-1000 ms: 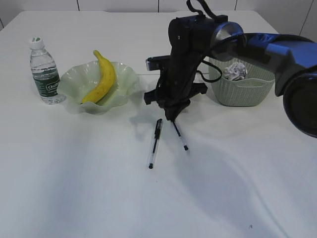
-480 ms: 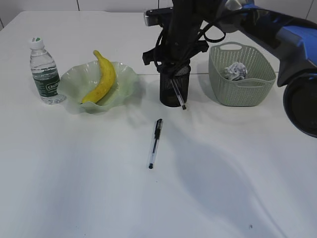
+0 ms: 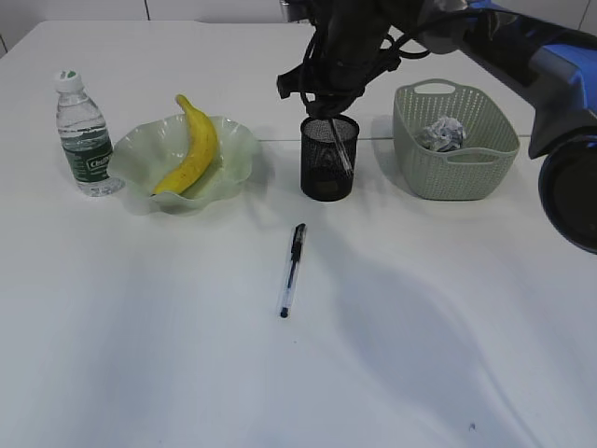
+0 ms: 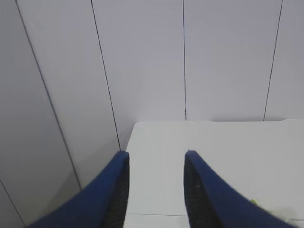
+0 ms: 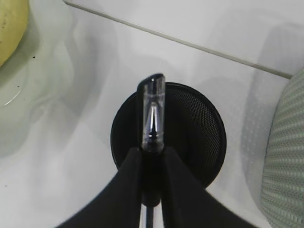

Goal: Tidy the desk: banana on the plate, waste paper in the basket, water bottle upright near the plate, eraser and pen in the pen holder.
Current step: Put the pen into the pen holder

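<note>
My right gripper hangs over the black mesh pen holder, shut on a clear pen whose lower end is not yet inside the cup. From the right wrist, this pen sticks out past the closed gripper above the holder's mouth. A second pen lies on the desk. The banana rests in the green plate, and the water bottle stands upright to its left. Waste paper sits in the basket. The eraser is out of view. My left gripper is open and empty.
The left wrist view shows only a panelled wall and a corner of the desk. The basket's rim is close to the right of the pen holder. The right arm reaches in from the upper right.
My right gripper rose from the desk with one pen and moved back over the pen holder; the pen's tip is not yet inside it. The other pen stayed put.
</note>
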{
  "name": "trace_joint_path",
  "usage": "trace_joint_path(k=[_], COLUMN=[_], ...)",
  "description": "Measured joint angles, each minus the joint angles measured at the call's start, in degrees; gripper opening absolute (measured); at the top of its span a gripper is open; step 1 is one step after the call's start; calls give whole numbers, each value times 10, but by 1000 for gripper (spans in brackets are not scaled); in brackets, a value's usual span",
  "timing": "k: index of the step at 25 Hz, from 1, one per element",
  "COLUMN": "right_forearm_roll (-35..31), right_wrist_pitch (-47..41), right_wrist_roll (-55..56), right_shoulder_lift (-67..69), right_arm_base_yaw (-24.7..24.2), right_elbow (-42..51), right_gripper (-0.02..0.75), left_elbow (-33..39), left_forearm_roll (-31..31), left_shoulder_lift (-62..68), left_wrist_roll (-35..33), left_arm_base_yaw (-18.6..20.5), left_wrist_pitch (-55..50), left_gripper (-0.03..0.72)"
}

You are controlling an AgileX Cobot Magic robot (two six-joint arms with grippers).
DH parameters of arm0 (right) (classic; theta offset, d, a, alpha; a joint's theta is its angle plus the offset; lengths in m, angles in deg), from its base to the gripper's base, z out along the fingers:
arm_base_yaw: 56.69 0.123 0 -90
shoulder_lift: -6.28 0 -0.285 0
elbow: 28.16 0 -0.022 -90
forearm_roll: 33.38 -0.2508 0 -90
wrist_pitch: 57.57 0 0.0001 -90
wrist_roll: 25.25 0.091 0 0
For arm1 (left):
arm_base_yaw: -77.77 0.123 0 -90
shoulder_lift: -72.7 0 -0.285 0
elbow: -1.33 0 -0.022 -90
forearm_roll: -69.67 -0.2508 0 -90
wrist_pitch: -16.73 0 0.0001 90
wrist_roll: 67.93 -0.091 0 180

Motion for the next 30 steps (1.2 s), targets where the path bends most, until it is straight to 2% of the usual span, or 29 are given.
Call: trace_joint_path(k=[6,30], right_forearm_roll=[0,49], right_wrist_pitch=[42,328], right_wrist_roll=[0,0], right_shoulder_lift=[0,0], right_arm_base_yaw=[0,-10], right_elbow=[-8,-5], right_gripper=[62,62], left_elbow=[0,0], left_forearm_roll=[0,-6], left_shoulder_lift=[14,15], left_wrist_roll=[0,0], left_arm_base_yaw=[0,0], left_wrist_pitch=[0,2], left_gripper=[262,262])
